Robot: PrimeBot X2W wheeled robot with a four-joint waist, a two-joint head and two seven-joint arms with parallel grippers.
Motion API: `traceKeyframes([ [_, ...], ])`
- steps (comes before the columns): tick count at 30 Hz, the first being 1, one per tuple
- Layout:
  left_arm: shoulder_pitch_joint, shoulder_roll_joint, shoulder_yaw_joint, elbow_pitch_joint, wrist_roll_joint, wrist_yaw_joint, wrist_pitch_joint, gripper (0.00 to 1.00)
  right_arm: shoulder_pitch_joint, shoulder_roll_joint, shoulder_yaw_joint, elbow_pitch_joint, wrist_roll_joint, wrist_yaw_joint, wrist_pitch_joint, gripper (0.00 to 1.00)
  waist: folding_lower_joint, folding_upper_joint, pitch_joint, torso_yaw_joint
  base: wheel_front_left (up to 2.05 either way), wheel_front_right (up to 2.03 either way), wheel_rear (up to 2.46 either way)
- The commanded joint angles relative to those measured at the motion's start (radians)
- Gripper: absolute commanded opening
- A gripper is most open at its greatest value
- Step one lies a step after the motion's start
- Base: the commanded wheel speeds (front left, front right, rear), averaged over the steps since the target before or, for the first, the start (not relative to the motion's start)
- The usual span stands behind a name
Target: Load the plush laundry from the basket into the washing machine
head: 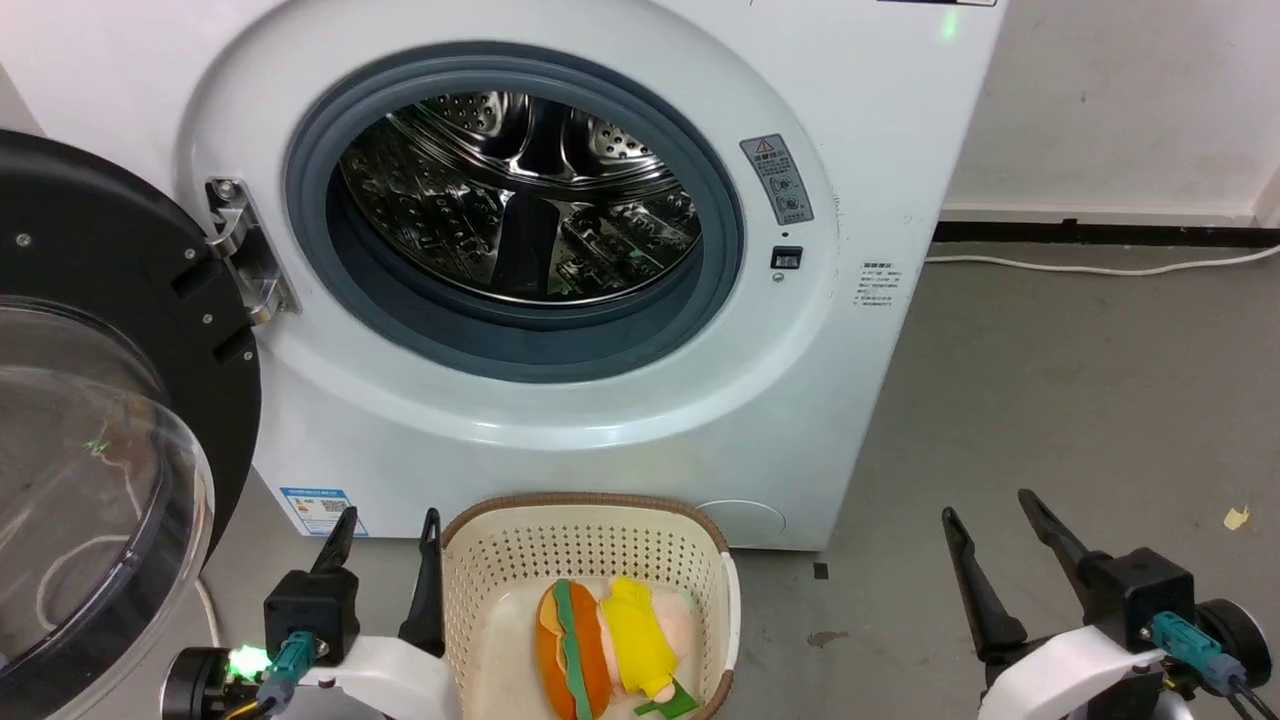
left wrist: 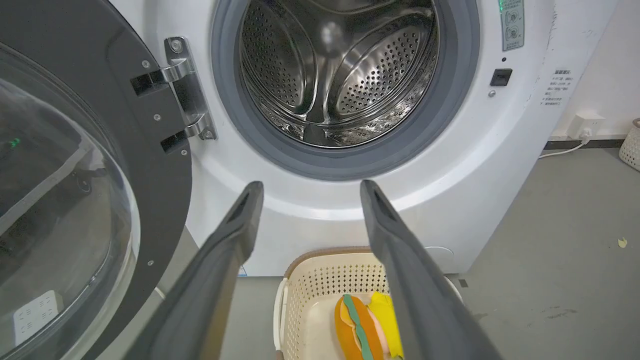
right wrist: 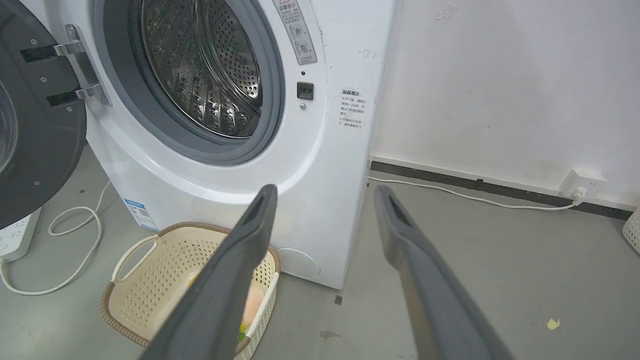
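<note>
One grey floor (head: 1050,400) — washing machine (head: 600,440), white wall (head: 1120,100).

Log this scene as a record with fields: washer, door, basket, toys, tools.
washer: large white front-loading washing machine
door: black-rimmed clear bubble door, swung open at left
drum: perforated steel drum, no laundry visible inside
basket: cream perforated plastic basket, on grey floor before washer
toys: green-striped orange burger plush and yellow-and-pink plush, side by side in basket
left tool: open, empty, left of basket
right tool: open, empty, right of basket
</note>
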Motion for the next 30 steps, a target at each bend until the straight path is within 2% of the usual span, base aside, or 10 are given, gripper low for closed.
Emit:
traceKeyframes([
  [1, -0.001, 0.000, -0.005, -0.005, -0.011, 0.004, -0.011, 1.00, 0.005, 0.000, -0.007, -0.005, 0.013, 0.000, -0.010, 1.00, 0.0000, -0.0001, 0.002, -0.001, 0.00, 0.00, 0.00],
  [11, -0.015, 0.000, -0.031, 0.010, -0.027, 0.005, -0.032, 1.00, 0.000, 0.000, -0.019, -0.010, 0.036, 0.000, -0.031, 1.00, 0.0000, -0.0001, 0.037, -0.014, 0.00, 0.00, 0.00],
  [30, -0.142, 0.010, -0.086, 0.182, -0.047, -0.001, -0.049, 1.00, -0.044, 0.000, -0.018, -0.025, 0.100, 0.000, -0.070, 1.00, 0.0000, -0.0001, 0.182, -0.088, 0.00, 0.00, 0.00],
])
